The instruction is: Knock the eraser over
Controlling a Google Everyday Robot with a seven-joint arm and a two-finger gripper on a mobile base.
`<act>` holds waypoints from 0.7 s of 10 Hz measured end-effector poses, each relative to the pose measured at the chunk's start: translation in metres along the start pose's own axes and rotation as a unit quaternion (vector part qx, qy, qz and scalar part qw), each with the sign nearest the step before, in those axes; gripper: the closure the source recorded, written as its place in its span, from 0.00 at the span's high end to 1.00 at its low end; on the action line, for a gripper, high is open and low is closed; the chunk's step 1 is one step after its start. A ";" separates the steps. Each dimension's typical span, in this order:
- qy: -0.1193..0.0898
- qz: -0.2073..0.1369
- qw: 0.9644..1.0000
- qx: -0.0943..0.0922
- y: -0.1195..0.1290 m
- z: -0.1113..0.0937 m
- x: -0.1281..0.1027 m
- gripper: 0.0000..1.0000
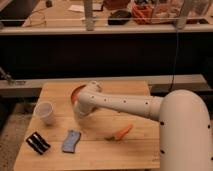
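The white robot arm (125, 105) reaches in from the right across the pale wooden counter (100, 152). Its tool (80, 113) is low between the round orange bowl (75, 92) and the white cup (45, 113); open or closed, I cannot tell. The small black rectangular eraser (38, 142) sits front-left, well apart from the tool, near a blue-grey wavy-edged pad (71, 140).

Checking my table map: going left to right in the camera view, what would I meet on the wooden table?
eraser → white cup → blue-grey pad → gripper, at the arm's tip over the table, right of the cup → orange carrot. The orange plate is left out: the arm covers most of it.
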 end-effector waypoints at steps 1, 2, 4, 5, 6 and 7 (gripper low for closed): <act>0.000 -0.008 1.000 -0.002 -0.003 0.001 -0.004 0.02; -0.001 -0.015 1.000 -0.006 -0.007 0.003 -0.010 0.02; -0.007 -0.024 1.000 -0.014 -0.022 0.006 -0.023 0.02; -0.009 -0.028 0.999 -0.019 -0.028 0.006 -0.028 0.02; -0.009 -0.031 0.999 -0.020 -0.035 0.005 -0.032 0.02; -0.009 -0.036 0.999 -0.022 -0.040 0.005 -0.038 0.02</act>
